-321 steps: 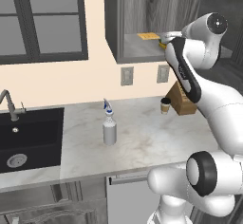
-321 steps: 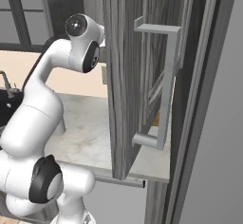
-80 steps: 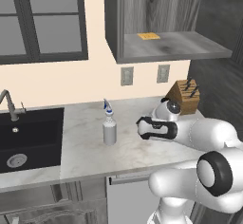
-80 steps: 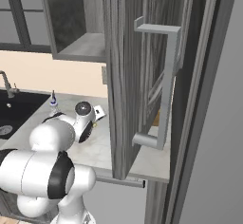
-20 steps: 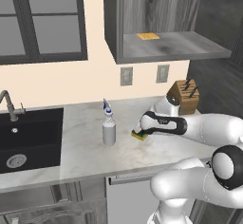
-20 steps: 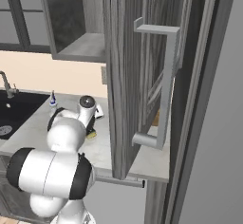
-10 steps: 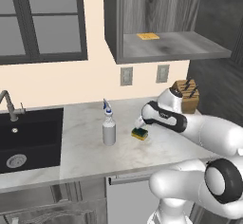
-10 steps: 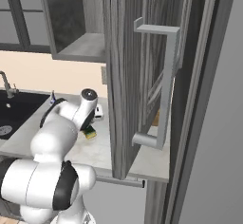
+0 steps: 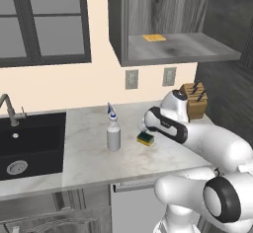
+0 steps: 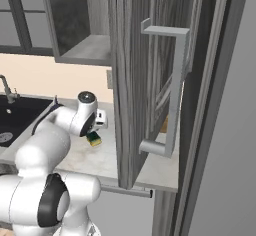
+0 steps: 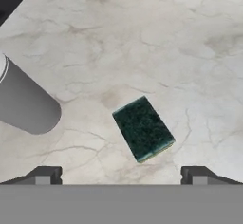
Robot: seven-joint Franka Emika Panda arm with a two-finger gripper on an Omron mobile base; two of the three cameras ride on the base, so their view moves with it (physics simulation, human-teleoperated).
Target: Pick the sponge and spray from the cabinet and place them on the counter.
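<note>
The sponge (image 9: 145, 138) (image 10: 93, 139) (image 11: 143, 128) lies flat on the counter (image 9: 89, 154), dark green top up with a yellow edge showing. My gripper (image 11: 121, 176) (image 9: 144, 127) hangs just above it, open, with nothing between the fingers. The spray (image 9: 113, 135) stands upright on the counter a little left of the sponge; the hand view shows its grey body (image 11: 23, 105) at the left. Above, the cabinet (image 9: 178, 50) stands open, and a thin yellow cloth (image 9: 154, 37) lies on its shelf.
A knife block (image 9: 193, 101) stands at the back right of the counter. The black sink (image 9: 29, 143) with its tap (image 9: 9, 109) is at the left. The open cabinet door (image 10: 135, 80) with a long handle (image 10: 175, 90) juts out over the counter's right end.
My hand has risen off the sponge and drawn back a little. The sponge stays flat on the counter and the spray has not moved.
</note>
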